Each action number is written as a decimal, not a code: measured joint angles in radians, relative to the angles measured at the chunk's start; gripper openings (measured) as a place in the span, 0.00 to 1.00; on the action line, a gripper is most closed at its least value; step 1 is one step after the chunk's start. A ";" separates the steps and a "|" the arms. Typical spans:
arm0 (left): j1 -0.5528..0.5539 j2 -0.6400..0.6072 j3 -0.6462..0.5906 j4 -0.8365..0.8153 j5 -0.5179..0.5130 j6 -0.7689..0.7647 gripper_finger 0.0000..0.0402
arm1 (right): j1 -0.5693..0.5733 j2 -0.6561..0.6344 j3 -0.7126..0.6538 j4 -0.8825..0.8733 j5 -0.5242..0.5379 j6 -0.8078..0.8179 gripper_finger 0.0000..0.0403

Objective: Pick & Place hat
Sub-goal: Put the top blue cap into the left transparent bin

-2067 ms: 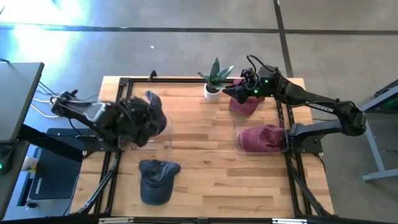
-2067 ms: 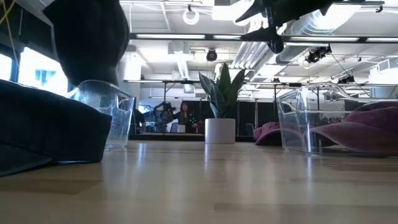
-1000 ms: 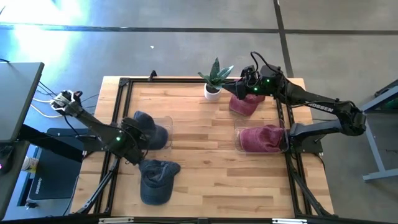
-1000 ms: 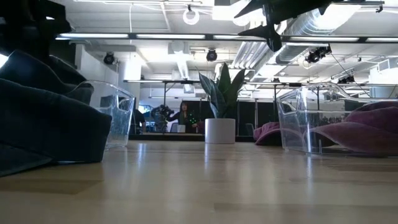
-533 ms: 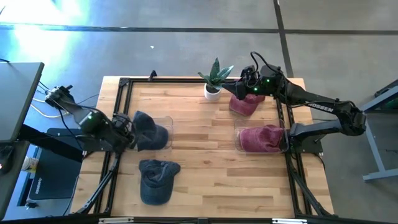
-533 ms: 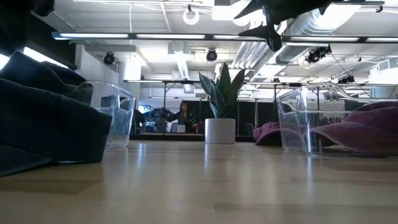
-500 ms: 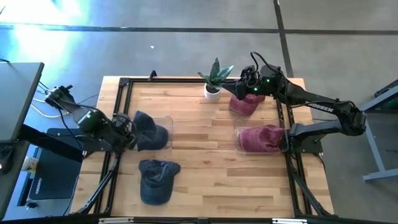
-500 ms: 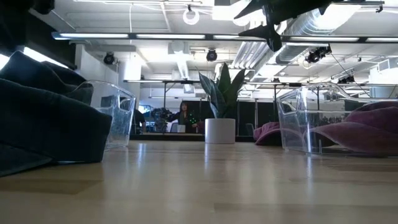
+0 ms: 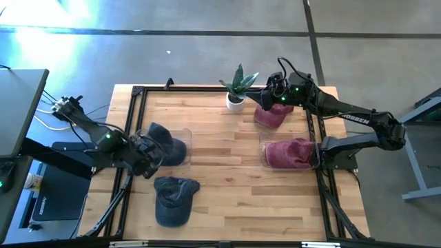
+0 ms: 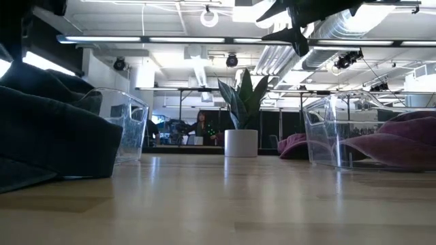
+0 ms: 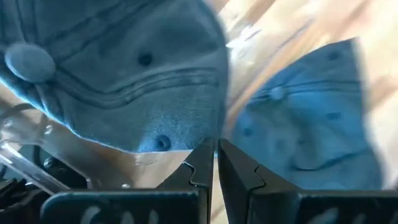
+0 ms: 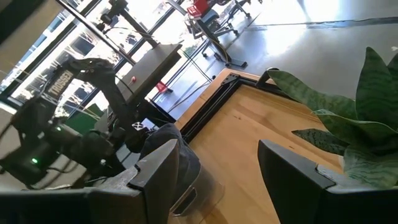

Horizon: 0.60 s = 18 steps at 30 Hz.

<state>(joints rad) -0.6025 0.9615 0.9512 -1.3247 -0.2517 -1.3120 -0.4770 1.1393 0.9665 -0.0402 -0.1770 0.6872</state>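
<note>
Left tool (image 9: pixel 146 157): fingers pressed nearly together, nothing between them, per the left wrist view (image 11: pixel 214 163). It sits low at the left bench edge, between two blue hats.

Blue hat in the clear bin (image 9: pixel 165 143): just beyond the tool toward the back of the bench, crown up, touching or almost touching the fingertips. Appears already placed.

Loose blue hat (image 9: pixel 172 198): on the bare bench (image 9: pixel 220 172), just in front of the tool toward the near edge. Its long axis, crown to brim, runs front to back. Judged the next pick. Left arm is far nearer; the move turns on swinging the tool toward the near edge and spreading the fingers first.

Right tool (image 9: pixel 267 96): raised over the back right of the bench, fingers spread wide and empty in the right wrist view (image 12: pixel 217 165). It hangs above a loose maroon hat (image 9: pixel 271 115) beside the potted plant (image 9: pixel 236 88). A second maroon hat (image 9: pixel 293 153) lies in the right clear bin (image 10: pixel 334 133).

View differences: only the left wrist view settles the left finger gap; the high view blurs it. The low view hides the loose blue hat's orientation. The high view alone gives both hats' bearings from the tool.
</note>
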 joint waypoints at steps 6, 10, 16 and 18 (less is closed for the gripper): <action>0.000 0.019 -0.131 0.011 -0.040 -0.093 0.01 | 0.000 0.000 0.000 0.000 0.000 0.000 0.53; 0.000 0.018 -0.207 0.051 -0.001 -0.164 0.01 | 0.000 0.000 0.000 0.000 -0.002 0.002 0.53; 0.000 0.018 -0.174 -0.035 0.088 -0.186 0.01 | 0.000 0.000 0.000 -0.005 -0.009 0.003 0.53; 0.000 0.018 -0.131 -0.099 0.087 -0.214 0.01 | 0.000 0.000 0.000 -0.006 -0.009 0.003 0.53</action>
<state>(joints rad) -0.6022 0.9791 0.8202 -1.4241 -0.1643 -1.5263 -0.4770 1.1397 0.9665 -0.0463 -0.1860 0.6907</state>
